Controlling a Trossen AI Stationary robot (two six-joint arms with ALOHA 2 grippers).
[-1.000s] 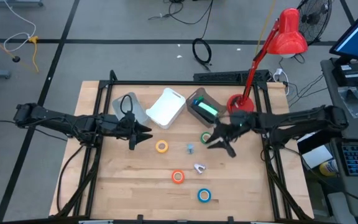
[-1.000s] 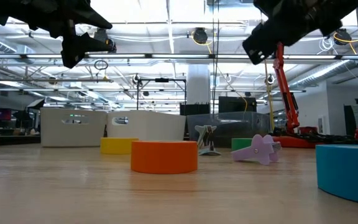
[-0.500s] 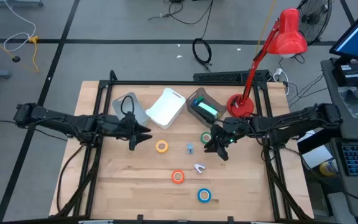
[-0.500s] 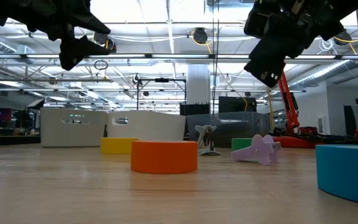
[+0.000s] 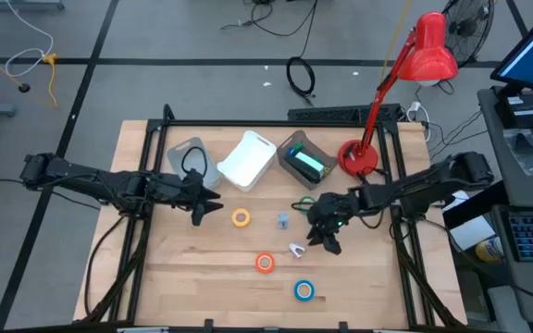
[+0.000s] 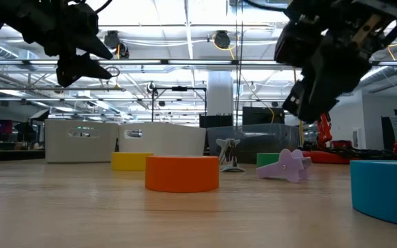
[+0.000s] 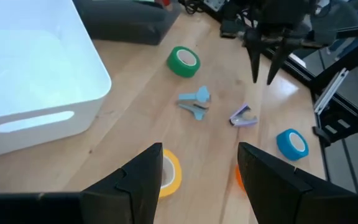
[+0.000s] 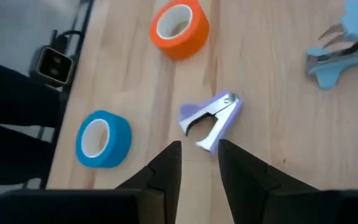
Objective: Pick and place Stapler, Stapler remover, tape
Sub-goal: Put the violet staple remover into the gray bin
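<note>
Right gripper [image 8: 197, 163] — above the bench [image 5: 202, 277], just over the purple staple remover [image 8: 209, 118]; jaws parted narrowly, empty, touching nothing.

Left gripper [image 7: 199, 163] — raised near the yellow tape roll [image 5: 241, 218]; jaws parted wider, holding nothing.

Blue staple remover [image 5: 283, 220] — mid-bench, between the yellow roll and the right gripper.

Green tape roll [image 7: 183, 61] — partly hidden beneath the right arm in the high view.

Orange tape roll [image 5: 265, 263] and blue tape roll [image 5: 303, 290] — nearer the bench's front edge.

White bin [image 5: 246, 160] — at the back.
</note>
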